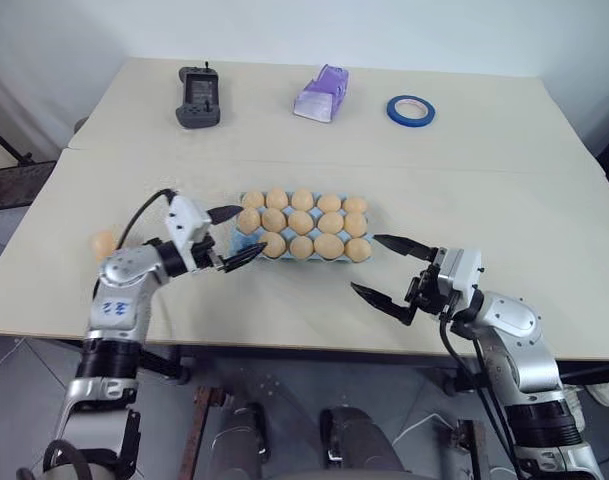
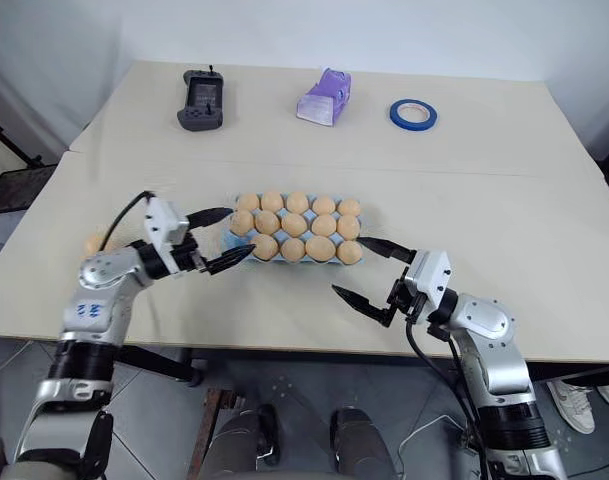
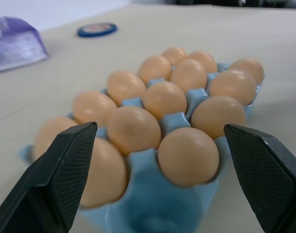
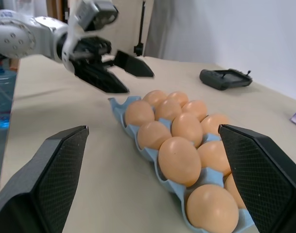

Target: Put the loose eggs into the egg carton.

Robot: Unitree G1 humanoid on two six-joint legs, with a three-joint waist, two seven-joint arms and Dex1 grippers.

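The light blue egg carton [image 1: 240, 238] lies mid-table, and tan eggs [image 1: 301, 222] fill nearly all its cups. Its near left corner cup [image 2: 238, 243] looks bare. My left gripper [image 1: 249, 230] is open at the carton's left end, one finger on each side of that corner, holding nothing. In the left wrist view its fingers [image 3: 65, 170] frame the carton's end. One loose egg [image 1: 103, 243] sits on the table left of my left arm, partly hidden by it. My right gripper [image 1: 364, 262] is open and empty, just off the carton's near right corner.
At the table's far side lie a black handheld controller [image 1: 198, 98], a lilac plastic object [image 1: 321, 93] and a blue tape roll [image 1: 411, 110]. The table's front edge [image 1: 284, 345] runs just below both grippers.
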